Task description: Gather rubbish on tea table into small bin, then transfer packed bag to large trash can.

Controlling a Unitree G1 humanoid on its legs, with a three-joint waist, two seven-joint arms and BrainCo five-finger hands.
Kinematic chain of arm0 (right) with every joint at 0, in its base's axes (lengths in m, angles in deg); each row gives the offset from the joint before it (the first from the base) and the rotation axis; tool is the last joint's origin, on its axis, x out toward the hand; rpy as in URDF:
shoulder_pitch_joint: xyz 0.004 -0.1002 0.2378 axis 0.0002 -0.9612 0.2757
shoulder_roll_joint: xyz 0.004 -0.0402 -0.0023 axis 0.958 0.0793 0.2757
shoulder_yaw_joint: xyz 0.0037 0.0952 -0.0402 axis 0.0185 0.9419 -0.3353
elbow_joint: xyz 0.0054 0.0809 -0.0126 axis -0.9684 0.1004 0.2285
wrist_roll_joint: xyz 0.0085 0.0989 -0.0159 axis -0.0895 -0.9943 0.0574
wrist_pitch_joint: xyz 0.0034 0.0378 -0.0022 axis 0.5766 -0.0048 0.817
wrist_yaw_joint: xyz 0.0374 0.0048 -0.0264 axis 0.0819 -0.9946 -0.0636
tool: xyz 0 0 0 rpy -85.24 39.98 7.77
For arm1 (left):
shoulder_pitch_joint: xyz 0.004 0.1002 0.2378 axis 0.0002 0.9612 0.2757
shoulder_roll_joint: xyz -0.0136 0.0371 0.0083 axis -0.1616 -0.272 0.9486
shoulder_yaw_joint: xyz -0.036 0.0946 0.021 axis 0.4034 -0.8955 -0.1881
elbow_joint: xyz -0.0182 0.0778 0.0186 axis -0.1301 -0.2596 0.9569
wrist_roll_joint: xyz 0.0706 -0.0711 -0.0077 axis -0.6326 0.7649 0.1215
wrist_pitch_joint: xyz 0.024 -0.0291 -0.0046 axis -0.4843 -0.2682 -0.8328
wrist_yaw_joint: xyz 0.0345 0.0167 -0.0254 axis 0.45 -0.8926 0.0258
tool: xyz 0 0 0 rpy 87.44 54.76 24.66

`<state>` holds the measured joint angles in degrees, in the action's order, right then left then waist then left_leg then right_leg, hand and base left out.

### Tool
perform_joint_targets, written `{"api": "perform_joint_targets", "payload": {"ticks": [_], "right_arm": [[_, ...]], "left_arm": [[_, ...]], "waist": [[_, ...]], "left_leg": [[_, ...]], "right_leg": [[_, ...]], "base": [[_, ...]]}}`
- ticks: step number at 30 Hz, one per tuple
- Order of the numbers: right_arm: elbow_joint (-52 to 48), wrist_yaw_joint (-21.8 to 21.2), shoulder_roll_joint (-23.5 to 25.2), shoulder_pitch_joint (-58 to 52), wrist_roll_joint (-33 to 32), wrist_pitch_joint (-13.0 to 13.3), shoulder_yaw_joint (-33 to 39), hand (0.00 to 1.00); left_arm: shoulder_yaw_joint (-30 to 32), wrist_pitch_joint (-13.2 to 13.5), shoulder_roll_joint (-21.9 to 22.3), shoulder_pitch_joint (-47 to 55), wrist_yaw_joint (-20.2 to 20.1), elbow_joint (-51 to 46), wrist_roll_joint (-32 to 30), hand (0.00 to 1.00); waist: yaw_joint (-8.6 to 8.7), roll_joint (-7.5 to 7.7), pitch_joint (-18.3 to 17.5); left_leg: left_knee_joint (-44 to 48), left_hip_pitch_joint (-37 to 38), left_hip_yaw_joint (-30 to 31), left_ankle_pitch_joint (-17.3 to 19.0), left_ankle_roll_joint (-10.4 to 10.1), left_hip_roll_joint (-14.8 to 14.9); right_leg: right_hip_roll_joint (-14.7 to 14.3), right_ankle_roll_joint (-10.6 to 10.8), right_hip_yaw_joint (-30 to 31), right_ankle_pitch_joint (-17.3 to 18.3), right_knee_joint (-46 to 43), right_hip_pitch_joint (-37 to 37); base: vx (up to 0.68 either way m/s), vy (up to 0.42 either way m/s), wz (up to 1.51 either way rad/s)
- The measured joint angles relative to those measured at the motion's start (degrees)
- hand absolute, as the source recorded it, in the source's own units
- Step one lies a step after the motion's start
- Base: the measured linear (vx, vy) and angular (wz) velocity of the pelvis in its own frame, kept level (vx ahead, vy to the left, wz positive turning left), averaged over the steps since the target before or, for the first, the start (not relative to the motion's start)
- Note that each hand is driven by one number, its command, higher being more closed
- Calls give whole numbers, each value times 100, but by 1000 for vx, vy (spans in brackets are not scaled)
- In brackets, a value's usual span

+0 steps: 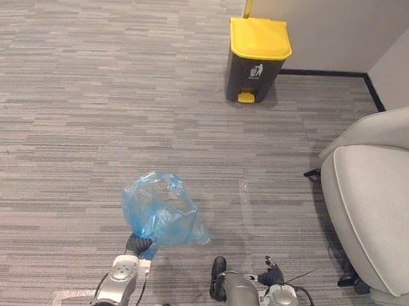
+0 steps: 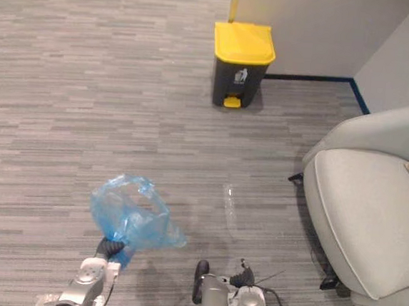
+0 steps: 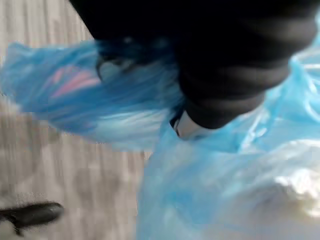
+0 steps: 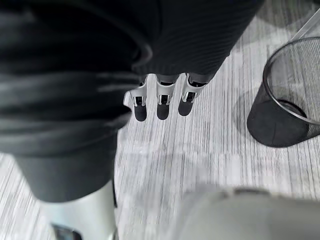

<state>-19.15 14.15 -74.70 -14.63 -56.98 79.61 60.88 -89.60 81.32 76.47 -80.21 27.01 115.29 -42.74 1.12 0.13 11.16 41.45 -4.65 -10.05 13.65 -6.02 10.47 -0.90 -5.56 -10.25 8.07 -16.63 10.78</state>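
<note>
A blue plastic bag (image 1: 160,210) with rubbish inside is held off the carpet at the lower middle. Its gathered neck sits in my left hand (image 1: 139,246), whose fingers are curled round it. Up close, the bag (image 3: 225,190) bulges past the hand's dark cover (image 3: 220,65), with something pale and pink showing through the film. The large trash can (image 1: 255,61), dark grey with a shut yellow lid and a yellow pedal, stands far ahead by the wall. My right hand (image 4: 159,102) hangs low beside me, its fingers straight and holding nothing.
A pale armchair (image 1: 378,211) takes up the right side, its dark base on the carpet. A black mesh small bin (image 4: 287,107) stands on the floor near my right hand. Grey striped carpet (image 1: 87,100) stretches between me and the trash can.
</note>
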Motion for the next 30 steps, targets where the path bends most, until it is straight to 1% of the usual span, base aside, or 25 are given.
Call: {"api": "perform_joint_targets", "payload": {"ticks": [2, 3, 5, 6, 7, 8, 9, 10, 11, 12, 13, 15, 16, 17, 18, 19, 20, 22, 23, 24, 25, 26, 27, 28, 30], "right_arm": [[-270, 23, 19, -99, -29, 8, 9, 0], [-345, 32, -3, -75, -113, 13, 22, 0], [-346, 42, 6, -20, -118, 14, 90, 0], [-342, 45, 52, 6, -118, 6, 210, 0], [-342, 46, 64, 25, -118, 6, 226, 0], [-259, 58, 75, -28, -121, 3, 383, 0], [-121, 62, -9, -81, -126, 6, 443, 0], [-17, 60, -48, -85, -127, -3, 435, 0], [91, 51, -13, -84, -128, -9, 434, 0], [77, 42, 55, -148, -127, -5, 434, 0], [75, 39, 62, -182, -123, -2, 439, 0], [75, 34, 50, -155, -117, -4, 445, 0], [73, 23, 90, -153, -114, 6, 427, 0], [72, 20, 126, -165, -113, 8, 420, 0], [71, 18, 162, -181, -112, 9, 400, 0], [61, 15, 178, -175, -110, 9, 353, 0], [57, 9, 176, -138, -108, 9, 323, 0], [47, 0, 159, -59, -111, 30, 229, 0], [46, -1, 157, 2, -103, 54, 215, 0], [50, 0, 154, 54, -103, 58, 213, 0], [52, -1, 146, 72, -104, 60, 205, 0], [53, 3, 143, 50, -101, 61, 174, 0], [60, -1, 92, 14, -106, 71, 189, 0], [61, 6, -15, 82, -96, 55, 183, 0], [40, 12, -53, 95, -100, 86, 238, 0]], "left_arm": [[-3, -3, 113, 111, -51, -177, 14, 100], [-3, 1, 170, 146, -106, -285, 15, 100], [-2, -2, 195, 173, -118, -295, 14, 100], [-1, -17, 201, 185, -123, -289, 14, 100], [-1, -19, 206, 187, -123, -288, 14, 100], [-2, -26, 260, 199, -129, -249, 12, 100], [-7, -23, 329, 225, -136, -154, 12, 100], [-3, -21, 337, 239, -138, -68, 12, 100], [-2, -30, 324, 247, -138, 74, 10, 100], [-5, -47, 249, 241, -137, 197, 9, 100], [-5, -61, 195, 221, -137, 224, 9, 100], [-23, -85, 180, 180, -133, 262, -3, 100], [-76, -88, 165, 253, -115, 254, -1, 100], [-130, -88, 127, 250, -98, 251, 0, 100], [-217, -87, 44, 251, -96, 243, 0, 100], [-218, -85, -4, 226, -83, 236, 7, 100], [-216, -86, -26, 194, -71, 245, 11, 100], [-176, -84, -71, 114, -34, 248, 11, 100], [-157, -84, -88, 76, -19, 255, 11, 100], [-157, -84, -114, 19, 3, 262, 11, 100], [-155, -80, -128, -2, 25, 265, 11, 100], [-162, -74, -198, 23, 27, 271, 11, 100], [-158, -73, -200, 4, 30, 374, 11, 100], [-127, -77, -148, -13, 49, 461, 11, 100], [-128, -77, -99, -78, 22, 494, -3, 100]], "waist": [[-95, 28, 1], [-153, 20, -2], [-233, -5, -15], [-282, 7, 1], [-285, 8, 2], [-296, 28, 7], [-317, -44, -75], [-363, -153, -130], [-385, -88, -195], [-374, 89, -296], [-366, 143, -307], [-384, 148, -297], [-353, 147, -286], [-329, 143, -284], [-295, 125, -272], [-279, 109, -255], [-271, 83, -212], [-141, -18, -126], [-104, -36, -110], [-86, -39, -102], [-73, -38, -97], [-50, 44, -118], [-9, 82, -97], [-65, -86, -127], [-13, -113, -122]], "left_leg": [[1014, -504, -68, 163, 107, 150], [1096, -858, -118, 230, 202, 175], [463, -1241, -175, 266, 272, 149], [-264, -1446, -150, 256, 278, 3], [-364, -1462, -141, 254, 278, -25], [-1579, -1526, 43, -69, 161, -359], [-2585, -1457, 311, -464, 9, -520], [-2710, -1417, 354, -965, 51, -510], [-2593, -1409, 317, -1086, 297, -640], [-2500, -1422, 142, -825, 393, -866], [-2476, -1395, 72, -729, 441, -956], [-2460, -1163, -158, -496, 603, -1053], [-2585, -815, -254, -389, 675, -1095], [-2699, -568, -292, -337, 709, -1115], [-2835, -284, -298, -282, 732, -1124], [-2991, 2, -291, -252, 747, -1126], [-3123, 217, -271, -251, 747, -1110], [-3360, 649, -220, -251, 748, -978], [-3367, 721, -208, -251, 748, -925], [-3406, 826, -193, -251, 748, -867], [-3493, 958, -172, -240, 729, -827], [-3553, 1140, -106, -147, 574, -860], [-3534, 1328, 38, 35, 351, -859], [-3499, 1344, 54, 86, 313, -659], [-2904, 1152, 209, 32, 224, -517]], "right_leg": [[-19, -20, 109, 180, 166, -483], [-12, -7, 231, 265, 236, -663], [35, 72, 402, 316, 334, -789], [146, 173, 502, 379, 385, -880], [170, 187, 508, 387, 401, -898], [380, 362, 591, 510, 552, -1096], [416, 546, 706, 627, 664, -1152], [408, 654, 845, 722, 676, -1212], [514, 822, 993, 778, 676, -1259], [800, 940, 1100, 840, 616, -1273], [903, 986, 1157, 862, 458, -1201], [1015, 1150, 1414, 837, -539, -797], [1094, 1639, 1461, 665, -1540, -435], [1095, 1792, 1460, 650, -2185, -212], [1068, 1717, 1353, 696, -2900, 64], [1036, 1466, 1102, 817, -3416, 386], [982, 1282, 951, 913, -3530, 561], [788, 906, 435, 1103, -3104, 987], [745, 860, 248, 1088, -2762, 1148], [682, 758, 50, 940, -2165, 1325], [631, 730, -75, 676, -1572, 1387], [563, 678, -132, -11, -529, 1322], [505, 237, -70, -691, -350, 1265], [378, 217, -95, -582, -507, 1282], [308, 98, -214, -181, -649, 1198]], "base": [[322, 1, -25], [282, 45, -41], [266, 125, -47], [287, 174, -31], [334, 209, -20], [353, 243, -21], [358, 274, -42], [410, 333, -58], [473, 335, -50], [591, 375, -33], [479, 277, -28], [398, 229, -43], [522, 244, -42], [526, 211, -26], [440, 107, -7], [422, 43, -4], [493, -3, -2], [437, -73, 10], [399, -116, 18], [337, -116, 16], [454, -170, 25], [508, -189, 34], [498, -184, 15], [495, -187, 4], [451, -201, 6]]}}
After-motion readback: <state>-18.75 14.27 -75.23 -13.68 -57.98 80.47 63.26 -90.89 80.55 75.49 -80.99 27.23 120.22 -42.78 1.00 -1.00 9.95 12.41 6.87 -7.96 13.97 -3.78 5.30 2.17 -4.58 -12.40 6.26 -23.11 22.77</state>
